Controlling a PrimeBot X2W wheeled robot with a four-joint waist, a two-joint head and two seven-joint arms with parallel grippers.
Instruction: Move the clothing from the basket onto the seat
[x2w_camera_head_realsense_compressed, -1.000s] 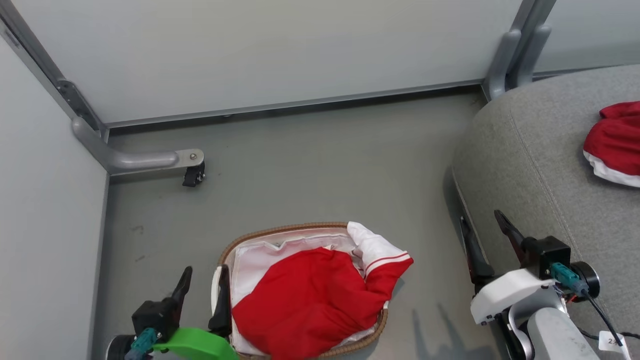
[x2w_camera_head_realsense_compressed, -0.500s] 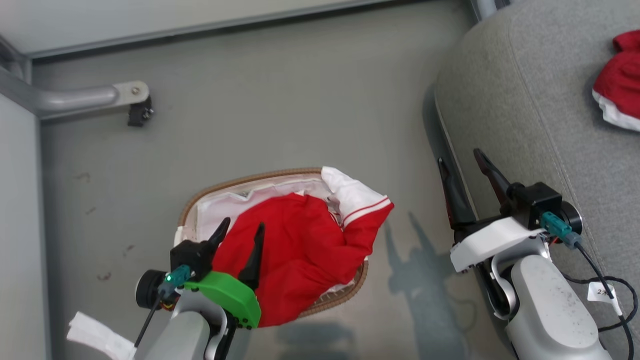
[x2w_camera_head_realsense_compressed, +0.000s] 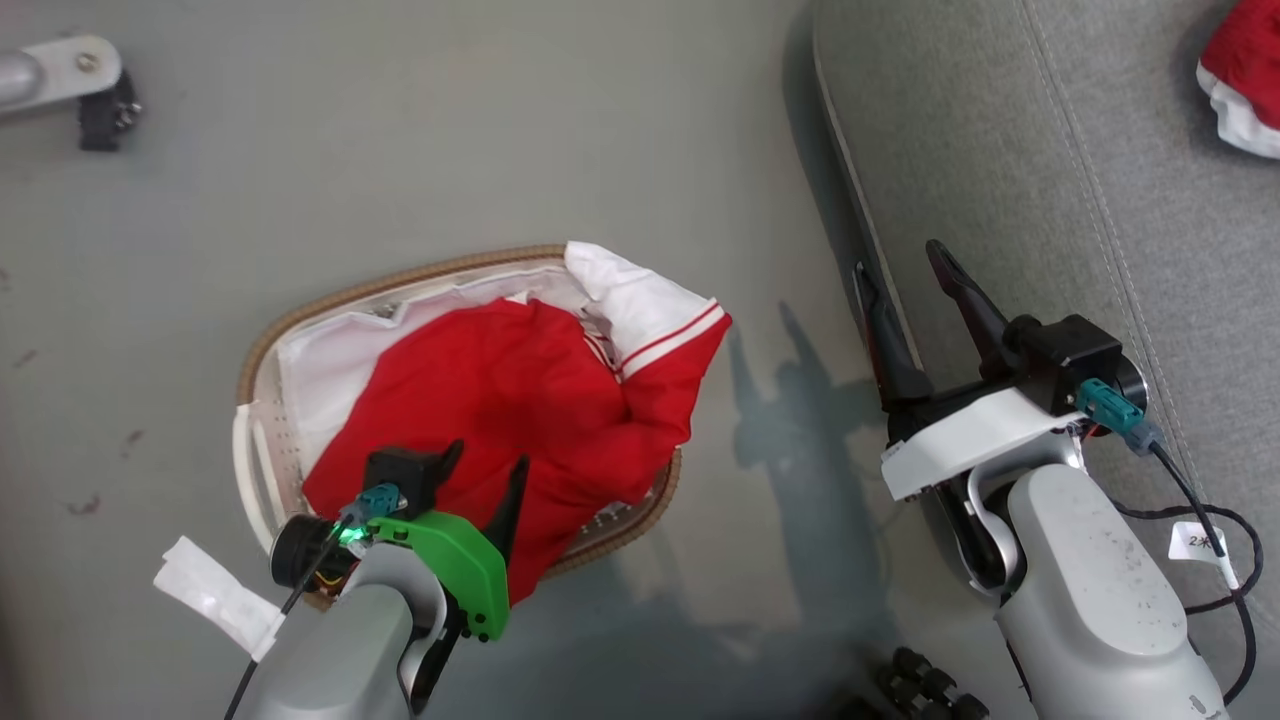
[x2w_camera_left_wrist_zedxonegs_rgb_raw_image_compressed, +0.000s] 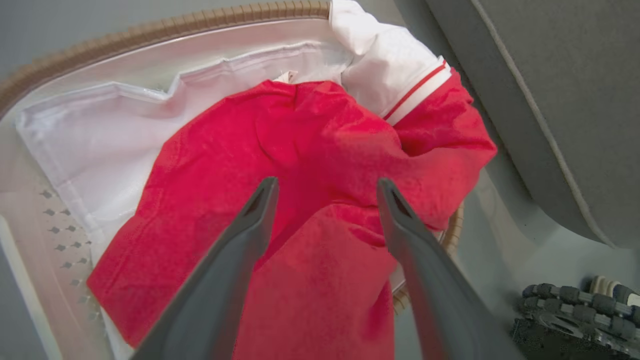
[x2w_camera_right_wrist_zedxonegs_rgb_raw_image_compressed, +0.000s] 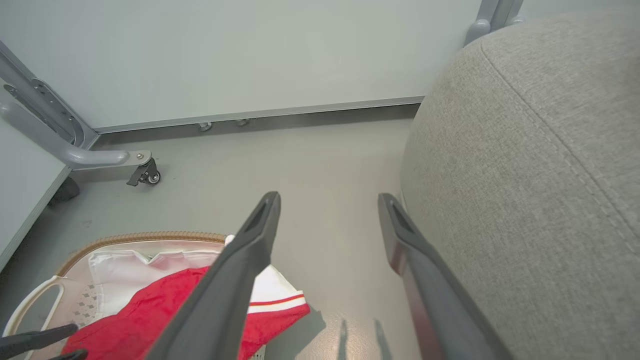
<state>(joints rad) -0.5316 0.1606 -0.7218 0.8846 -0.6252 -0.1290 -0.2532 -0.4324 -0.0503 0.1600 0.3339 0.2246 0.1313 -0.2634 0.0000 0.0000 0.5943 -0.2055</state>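
My left fingers, wide and empty, hover over the red clothing in the basket (closing too deep could snag the white lining).

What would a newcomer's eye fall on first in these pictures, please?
The bright red clothing heaped in the white basket, in the middle of the head view, catches the eye first, its striped white cuff spilling over the rim. The left end effector hangs open above that heap. Another red garment lies on the grey seat at the upper right.
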